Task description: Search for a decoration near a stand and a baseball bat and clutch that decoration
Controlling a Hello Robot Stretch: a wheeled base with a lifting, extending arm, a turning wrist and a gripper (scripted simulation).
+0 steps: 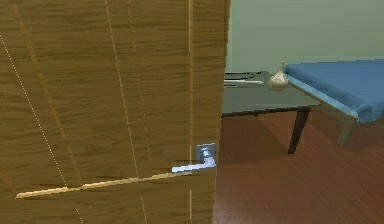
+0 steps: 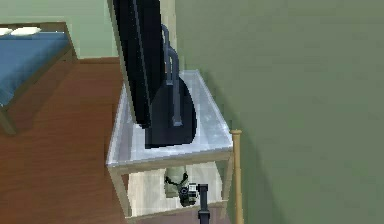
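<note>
Starting at the gripper [image 2: 180, 187]: where do we have it?

We have it low at the stand [image 2: 212, 130], level with the lower shelf under the top. The arm [image 2: 205, 213] reaches in toward that shelf. Shelf and clutter lie at or behind the fingers, so we cannot tell whether it grasps anything or hangs free.

And the decoration?

We cannot pick it out for certain. We judge it sits on the stand's lower shelf, right at the gripper's far end, because that is where we reach.

What else is on the stand?

A dark television [image 2: 140, 50] stands on its top, on a broad foot that steadies it. A pale wooden upright [image 2: 237, 175] touches the stand's corner by the wall. It may be the baseball bat leaning there or a leg; we cannot say which.

And beyond the stand?

A bed [image 2: 30, 55] with a blue cover lies well apart from the stand. Close in front, a wooden door [image 1: 100, 100] with a metal handle [image 1: 207, 155] blocks our way ahead.
</note>
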